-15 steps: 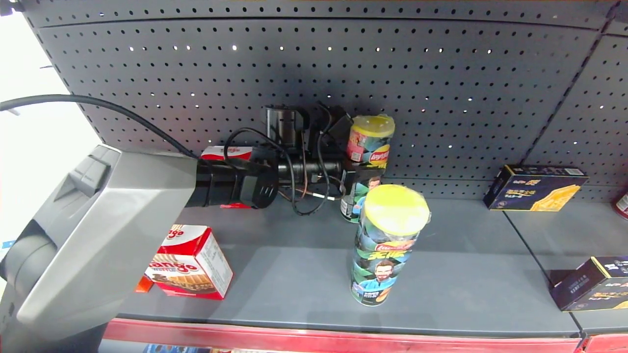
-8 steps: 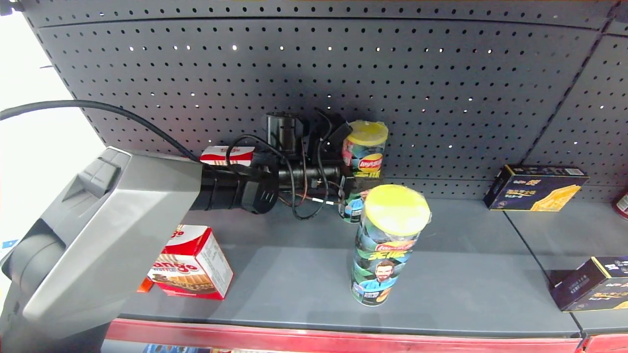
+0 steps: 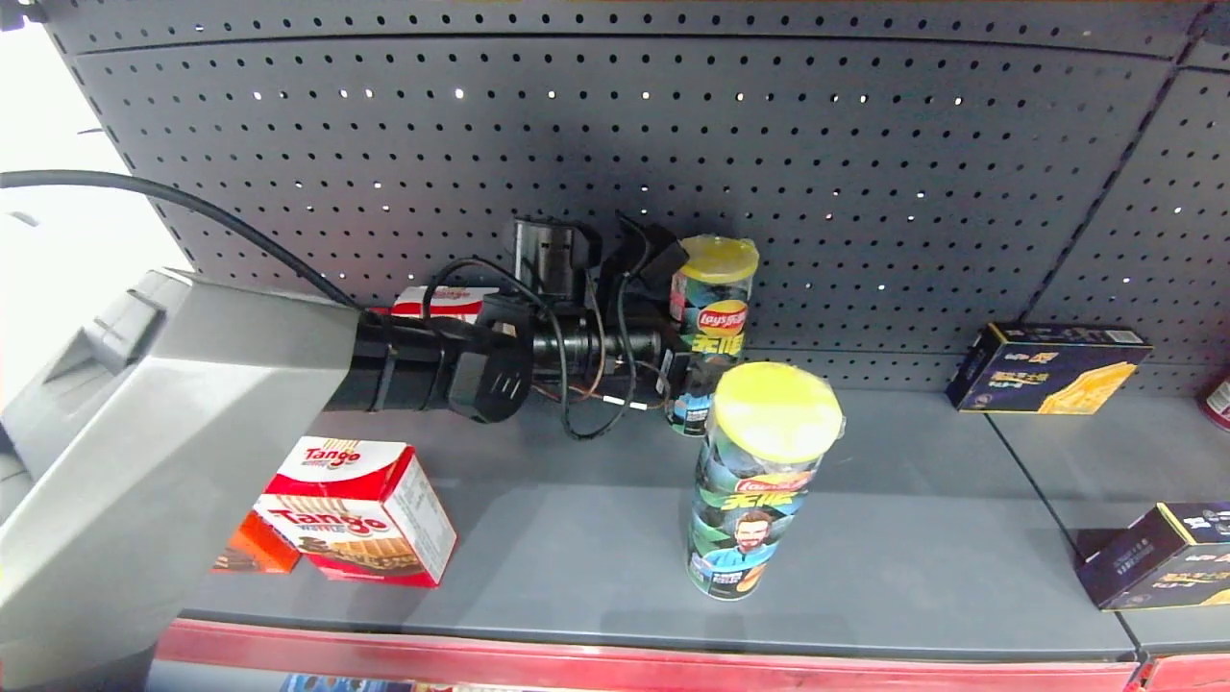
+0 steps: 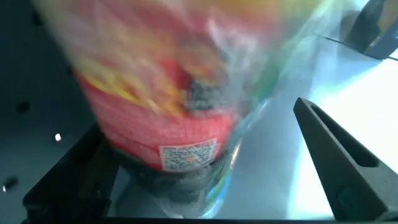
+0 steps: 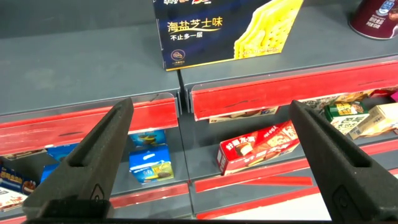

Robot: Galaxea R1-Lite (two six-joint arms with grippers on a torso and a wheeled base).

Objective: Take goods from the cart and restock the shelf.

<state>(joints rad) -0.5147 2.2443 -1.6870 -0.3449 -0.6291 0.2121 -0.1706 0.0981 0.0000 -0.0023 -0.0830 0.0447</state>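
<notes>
Two chip cans [image 3: 750,481] [image 3: 713,317], two red boxes [image 3: 356,514] [image 3: 442,300], two dark boxes [image 3: 1047,367] [image 3: 1163,556].

Grey shelf [image 3: 596,548], chip can [image 3: 754,481] upright, second can [image 3: 711,327] behind (near the pegboard [image 3: 865,192]), wafer box [image 3: 360,509] left, dark boxes [image 3: 1047,370] right.

The left arm's grey angular shell [image 3: 144,452] is followed by a black cylindrical wrist [image 3: 432,370] draped with looped black cables [image 3: 586,384]. Black wedge-shaped fingers [image 5: 93,168] are borne by the right tool [image 5: 211,106].
</notes>
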